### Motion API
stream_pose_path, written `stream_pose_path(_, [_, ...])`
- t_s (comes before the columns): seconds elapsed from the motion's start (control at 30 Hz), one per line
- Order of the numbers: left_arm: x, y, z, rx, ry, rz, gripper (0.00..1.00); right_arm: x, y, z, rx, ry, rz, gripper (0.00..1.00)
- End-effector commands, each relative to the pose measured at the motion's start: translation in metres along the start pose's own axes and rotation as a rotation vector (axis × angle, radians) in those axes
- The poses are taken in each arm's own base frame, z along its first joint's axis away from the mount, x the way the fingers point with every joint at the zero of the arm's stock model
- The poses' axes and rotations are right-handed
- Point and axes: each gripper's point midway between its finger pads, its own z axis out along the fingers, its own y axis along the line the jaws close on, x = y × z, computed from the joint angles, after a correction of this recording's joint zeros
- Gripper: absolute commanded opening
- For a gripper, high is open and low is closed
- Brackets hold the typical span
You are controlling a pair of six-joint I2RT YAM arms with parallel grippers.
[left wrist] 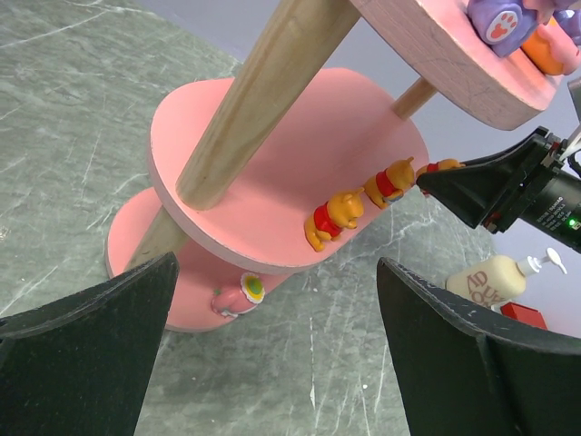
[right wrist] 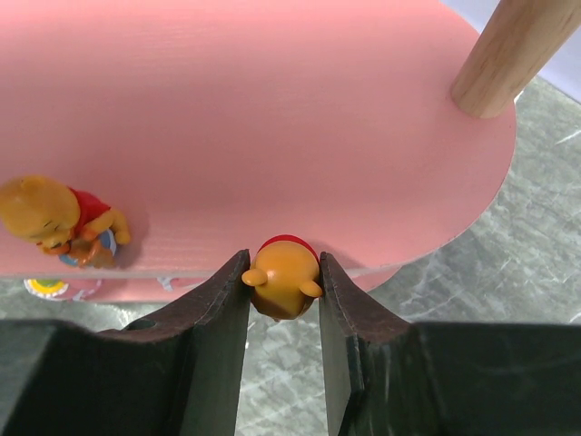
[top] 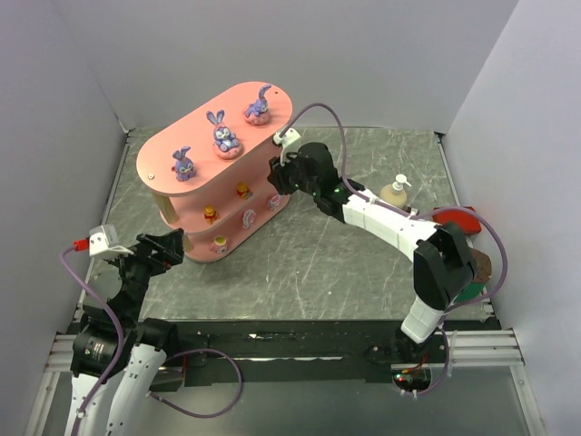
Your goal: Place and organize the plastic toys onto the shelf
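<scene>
My right gripper (right wrist: 282, 265) was clamped on an orange bear figurine (right wrist: 283, 277) at the middle-board rim of the shelf (right wrist: 272, 118). My left gripper (left wrist: 275, 300) gaped, empty. Released that near the edge, the bear could topple off, I judged.

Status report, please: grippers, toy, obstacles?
Left gripper open, empty. Right gripper shut on orange bear toy at shelf middle board edge. Nothing blocks it.

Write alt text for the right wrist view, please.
The right end effector grips a small orange bear toy at the edge of a pink shelf board. A second bear stands on the board at left, a wooden post at upper right.
</scene>
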Motion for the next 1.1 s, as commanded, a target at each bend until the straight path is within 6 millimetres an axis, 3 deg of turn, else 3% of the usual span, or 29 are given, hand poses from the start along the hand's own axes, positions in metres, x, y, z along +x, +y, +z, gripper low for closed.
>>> stream_pose_path(0.0, [-0.011,-0.007,0.0,0.021,-0.028,0.002,0.96,-0.037,-0.005,0.004,0.017,-0.111,-0.004,0.01])
stream_pose_path(0.3, [-0.011,-0.007,0.001,0.018,-0.027,0.004,0.96,-0.027,-0.008,0.017,0.036,-0.079,-0.007,0.02])
stream_pose_path(0.63, [-0.012,-0.007,0.001,0.018,-0.029,0.005,0.96,-0.022,-0.007,0.028,0.06,-0.062,0.0,0.17])
stream_pose_path(1.07, [-0.012,-0.006,0.002,0.017,-0.03,0.008,0.96,-0.019,0.004,0.034,0.056,-0.09,-0.053,0.22])
